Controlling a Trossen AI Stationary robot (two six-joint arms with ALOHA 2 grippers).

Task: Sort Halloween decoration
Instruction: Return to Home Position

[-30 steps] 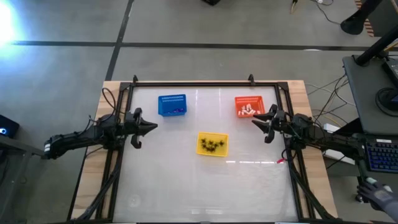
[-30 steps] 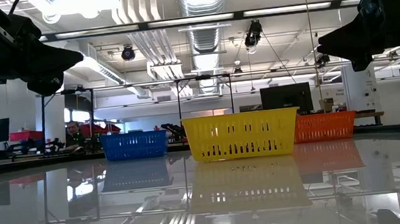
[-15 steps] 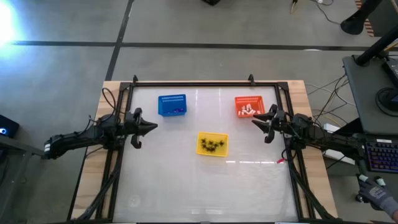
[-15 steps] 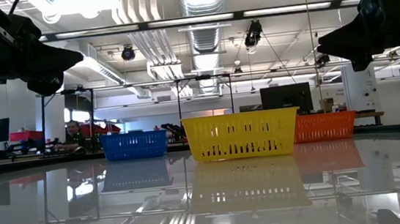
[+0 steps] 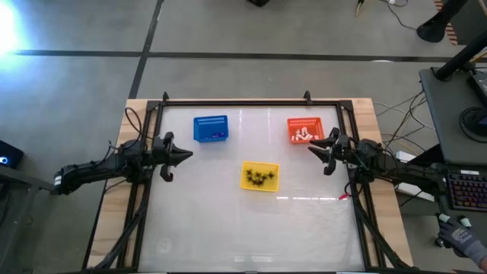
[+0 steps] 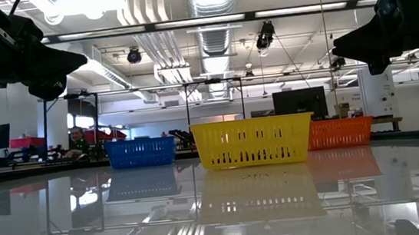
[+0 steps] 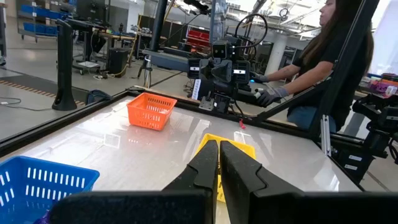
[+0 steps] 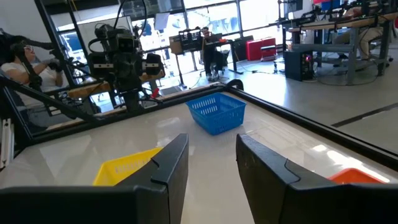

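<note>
The decorations lie sorted in three small baskets standing on the table. Black spider-like ones fill the yellow basket (image 5: 259, 176); white ones lie in the orange basket (image 5: 304, 131); purple ones show in the blue basket (image 5: 211, 128). My left gripper (image 5: 188, 154) hovers shut above the table's left side, level with the yellow basket (image 7: 219, 165). My right gripper (image 5: 310, 148) hovers open at the table's right side, just near of the orange basket, with its fingers (image 8: 171, 163) apart. Neither holds anything.
A black frame (image 5: 236, 102) runs around the glossy white table top. A person with gloved hands (image 7: 267, 93) sits beyond the table's right edge. Bare table surface (image 5: 243, 228) stretches in front of the baskets toward the near edge.
</note>
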